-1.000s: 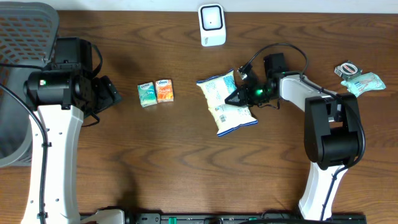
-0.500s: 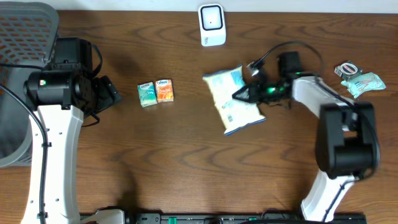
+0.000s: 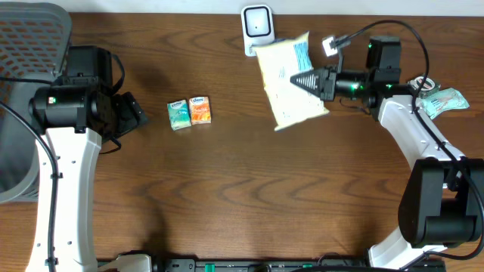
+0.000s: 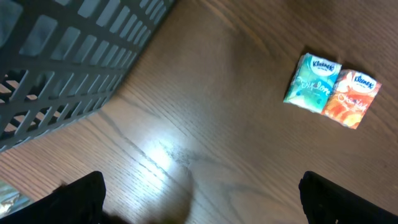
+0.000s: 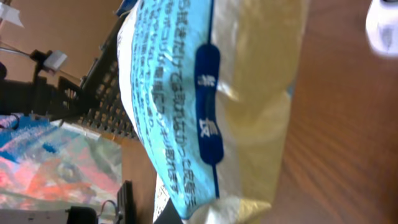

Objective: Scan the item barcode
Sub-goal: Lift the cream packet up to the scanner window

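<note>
Over the last second the right gripper [image 3: 311, 81] has swung up and away from mid-table, carrying the snack bag [image 3: 290, 85] from the wood near the centre to the far edge. Its jaws are pinched fully together on the middle of the bag's face, and the bag hangs clear of the table [image 3: 227, 196]. In the overhead view the bag's upper left corner overlaps the white barcode scanner [image 3: 257, 26], so the item is just beside the reader or partly over it.

From the right wrist, the blue panel of Japanese print on the bag [image 5: 205, 106] fills the view. No barcode can be made out there, and a white blur at the top right corner may be the scanner.

Farther left, two Kleenex tissue packs [image 3: 189, 112] lie side by side, touching. The left gripper [image 3: 132, 113] hovers near them with jaws spread wide and nothing in them, beside the grey mesh basket [image 3: 23, 45].

Judging by this, pickup and carry are done. What remains is turning the barcode to the scanner's window; nothing shows a scan registered.
</note>
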{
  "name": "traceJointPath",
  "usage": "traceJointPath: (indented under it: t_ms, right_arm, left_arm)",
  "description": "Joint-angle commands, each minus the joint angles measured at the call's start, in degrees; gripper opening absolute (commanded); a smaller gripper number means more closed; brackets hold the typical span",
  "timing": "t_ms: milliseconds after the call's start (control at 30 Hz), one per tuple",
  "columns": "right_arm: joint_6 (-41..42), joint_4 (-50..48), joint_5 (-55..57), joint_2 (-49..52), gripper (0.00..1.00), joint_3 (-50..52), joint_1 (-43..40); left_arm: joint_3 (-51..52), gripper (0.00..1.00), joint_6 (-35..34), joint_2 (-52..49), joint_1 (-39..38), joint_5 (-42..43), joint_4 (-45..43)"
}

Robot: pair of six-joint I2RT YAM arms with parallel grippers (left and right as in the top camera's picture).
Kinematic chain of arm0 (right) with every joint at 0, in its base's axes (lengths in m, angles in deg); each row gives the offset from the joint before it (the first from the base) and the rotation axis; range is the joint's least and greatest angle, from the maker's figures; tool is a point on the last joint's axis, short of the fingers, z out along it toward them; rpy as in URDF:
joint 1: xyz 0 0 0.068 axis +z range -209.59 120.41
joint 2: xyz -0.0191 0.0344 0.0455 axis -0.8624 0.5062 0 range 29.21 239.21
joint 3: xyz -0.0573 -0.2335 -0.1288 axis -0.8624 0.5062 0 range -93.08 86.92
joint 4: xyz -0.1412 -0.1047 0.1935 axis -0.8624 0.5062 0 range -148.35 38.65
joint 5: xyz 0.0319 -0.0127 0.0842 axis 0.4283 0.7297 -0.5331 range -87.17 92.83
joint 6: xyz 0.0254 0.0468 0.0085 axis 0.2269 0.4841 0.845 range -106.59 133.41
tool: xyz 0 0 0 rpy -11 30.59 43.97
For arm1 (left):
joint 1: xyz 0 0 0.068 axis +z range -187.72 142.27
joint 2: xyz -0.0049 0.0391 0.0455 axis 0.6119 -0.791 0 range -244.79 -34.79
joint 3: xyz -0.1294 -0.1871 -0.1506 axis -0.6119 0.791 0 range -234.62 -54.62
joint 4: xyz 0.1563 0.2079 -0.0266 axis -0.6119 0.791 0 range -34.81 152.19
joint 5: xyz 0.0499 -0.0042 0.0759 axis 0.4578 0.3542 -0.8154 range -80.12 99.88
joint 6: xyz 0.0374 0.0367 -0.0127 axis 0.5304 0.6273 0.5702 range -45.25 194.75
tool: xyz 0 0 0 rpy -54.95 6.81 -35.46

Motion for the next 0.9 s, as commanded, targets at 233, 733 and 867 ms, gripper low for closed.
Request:
traceJointPath:
  t_ms: [233, 733, 867]
  right_arm:
    - [24.4, -16.5, 0.6, -2.2, 0.01, -0.4, 2.9]
    - [25.2, -17.6, 1.1, -2.2, 0.01, -0.4, 5.0]
    - [25.2, -17.6, 1.2, -2.3, 0.01, -0.4, 5.2]
  left_arm:
    - [-0.2, 0.98, -0.5, -0.2, 0.2, -0.5, 0.2]
    - [-0.2, 0.98, -0.5, -0.2, 0.2, -0.5, 0.2]
    - [-0.2, 0.98, -0.5, -0.2, 0.2, -0.5, 0.2]
